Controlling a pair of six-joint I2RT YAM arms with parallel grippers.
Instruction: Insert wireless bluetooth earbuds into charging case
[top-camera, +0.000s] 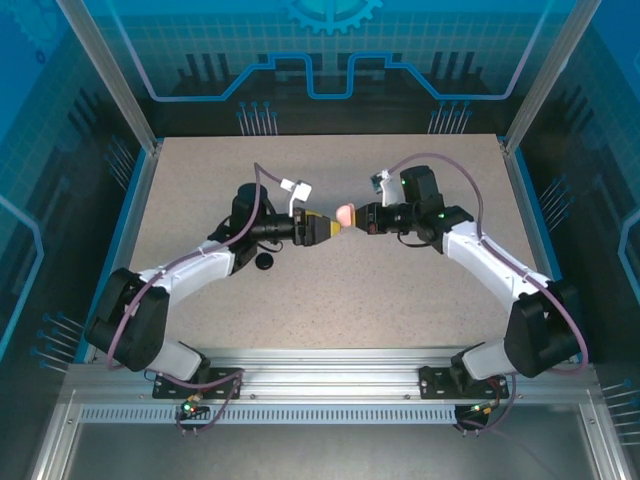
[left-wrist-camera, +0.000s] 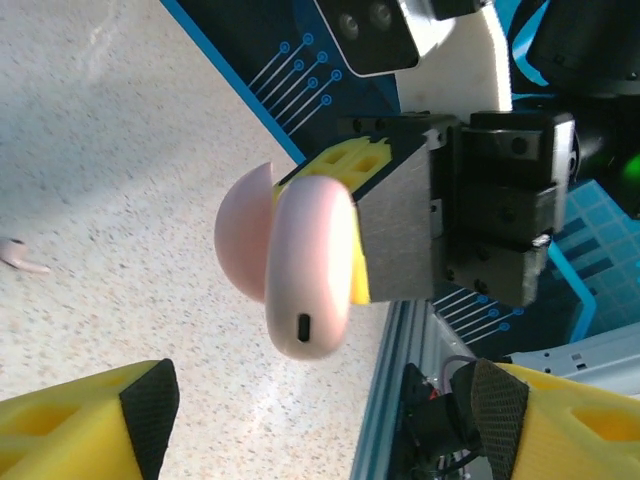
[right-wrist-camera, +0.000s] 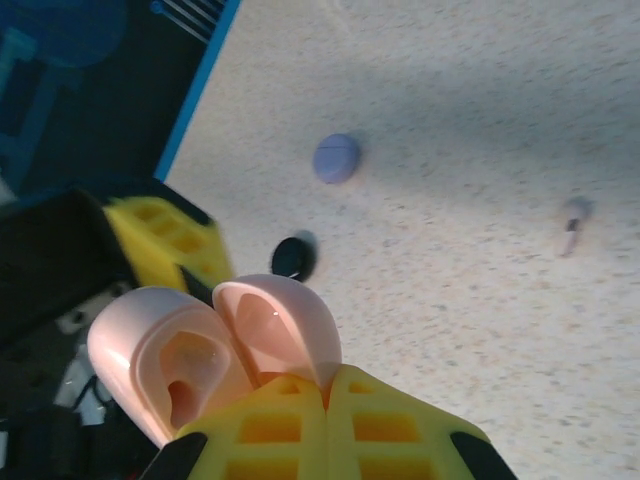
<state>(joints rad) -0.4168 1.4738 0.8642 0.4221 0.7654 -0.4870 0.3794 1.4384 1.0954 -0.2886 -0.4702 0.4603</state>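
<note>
One pink case (top-camera: 345, 215) held far from table (top-camera: 350, 300) edges.

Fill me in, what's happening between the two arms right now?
The right gripper is shut on a pale pink clamshell charging case, held open above the speckled table. The left gripper faces it with jaws open, holding nothing. A pale pink earbud lies on the table; the case's visible recess looks empty.
</note>
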